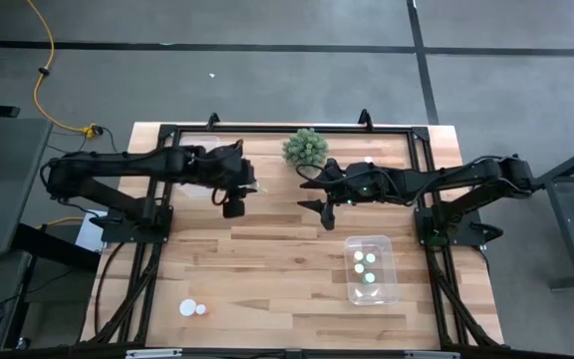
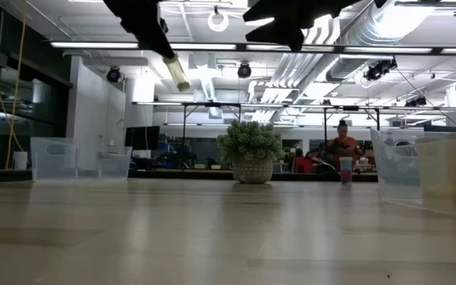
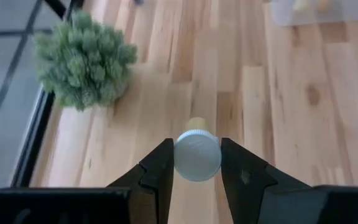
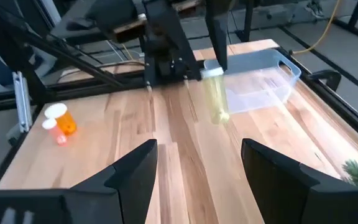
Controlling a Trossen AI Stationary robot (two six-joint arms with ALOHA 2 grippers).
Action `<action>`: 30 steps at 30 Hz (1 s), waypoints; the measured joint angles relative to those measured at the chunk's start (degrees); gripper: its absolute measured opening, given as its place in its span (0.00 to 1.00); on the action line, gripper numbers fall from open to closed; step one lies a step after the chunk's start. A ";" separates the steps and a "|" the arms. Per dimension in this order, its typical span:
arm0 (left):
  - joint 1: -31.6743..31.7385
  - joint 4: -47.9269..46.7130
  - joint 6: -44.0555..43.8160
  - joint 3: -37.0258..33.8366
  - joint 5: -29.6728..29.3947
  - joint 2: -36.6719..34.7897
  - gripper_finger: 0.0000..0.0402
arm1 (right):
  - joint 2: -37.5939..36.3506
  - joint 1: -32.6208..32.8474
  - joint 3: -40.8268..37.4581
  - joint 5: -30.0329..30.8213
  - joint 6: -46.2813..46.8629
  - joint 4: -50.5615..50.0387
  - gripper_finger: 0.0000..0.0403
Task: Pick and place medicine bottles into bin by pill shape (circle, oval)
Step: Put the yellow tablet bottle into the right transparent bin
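Nearest the lens, left wrist view: round white ribbed cap (image 3: 197, 155) of a medicine bottle, pinched between two dark angular fingers (image 3: 160, 177). Yellowish body shows just past the cap. Left gripper (image 3: 197, 163) is clamped on this bottle, held above the tabletop.

High view, left to right. Two loose bottles (image 1: 192, 309) near the table's front left: a white cap and a smaller orange-bodied one, touching or just beside each other. The right wrist view shows the same pair (image 4: 59, 123), amber plastic with white caps, one upright, one smaller beside it.

Left gripper (image 1: 233, 206) hangs over the rear left-centre of the table (image 1: 267, 269), butcher-block wood of pale and tan strips with a smooth finish. In the right wrist view the held bottle (image 4: 215, 93) is a translucent pale yellow cylinder, cap up, hanging tilted in the fingers. Behind it there is a clear plastic bin (image 4: 260, 81), rectangular with rounded corners and a handle cut-out.

Spiky green plant ball (image 1: 306, 148) sits at rear centre; low view shows it in a woven basket pot (image 2: 252, 169).

Right gripper (image 1: 324, 206) hovers just right of centre, its fingers spread wide with nothing between them (image 4: 194, 168).

Clear rectangular bin (image 1: 372, 269) at right front holds four white-capped bottles (image 1: 367, 264), seen cap-on; their body colour cannot be told.
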 joint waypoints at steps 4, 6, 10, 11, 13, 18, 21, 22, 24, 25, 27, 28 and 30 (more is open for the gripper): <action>1.30 -0.08 -3.73 0.31 0.56 1.44 0.25 | 0.02 0.00 0.00 0.02 0.29 -0.96 0.56; 1.30 -0.21 -4.90 1.26 0.79 2.55 0.25 | 0.06 0.00 0.00 0.44 0.33 -1.05 0.56; 0.72 -0.11 -5.20 5.34 1.01 5.29 0.25 | 2.82 0.00 0.09 0.87 1.45 -0.67 0.58; 0.54 -0.17 -4.97 6.45 1.00 6.25 0.25 | 3.91 0.01 0.09 0.86 1.85 0.31 0.59; -0.07 -0.32 -4.32 8.79 1.00 8.29 0.25 | 5.87 0.43 0.04 0.88 2.66 1.80 0.61; -1.40 -2.34 -3.99 13.52 1.20 12.27 0.25 | 9.44 1.44 2.08 1.06 1.40 3.26 0.64; -2.11 -3.22 -4.08 14.98 2.34 13.65 0.25 | 11.42 1.38 3.57 1.27 -0.61 1.96 0.66; -2.39 -3.01 -4.13 15.09 2.49 13.79 0.25 | 12.11 1.37 4.02 1.96 -1.08 1.12 0.66; -2.87 -3.24 -4.21 15.11 2.49 13.86 0.25 | 13.22 1.14 4.79 3.57 -1.20 0.84 0.67; -3.14 -3.45 -4.27 15.11 2.49 13.89 0.25 | 13.45 1.08 5.05 4.07 -1.09 0.63 0.67; -3.50 -3.56 -4.97 15.11 2.47 13.89 0.25 | 14.18 0.85 5.69 4.23 -1.19 1.33 0.67; -3.75 -3.58 -5.46 15.11 2.48 13.89 0.25 | 14.25 0.85 5.71 4.23 -1.13 0.57 0.67; -3.97 -3.58 -5.74 15.11 2.42 13.91 0.25 | 14.48 0.85 5.72 4.22 -0.45 1.05 0.67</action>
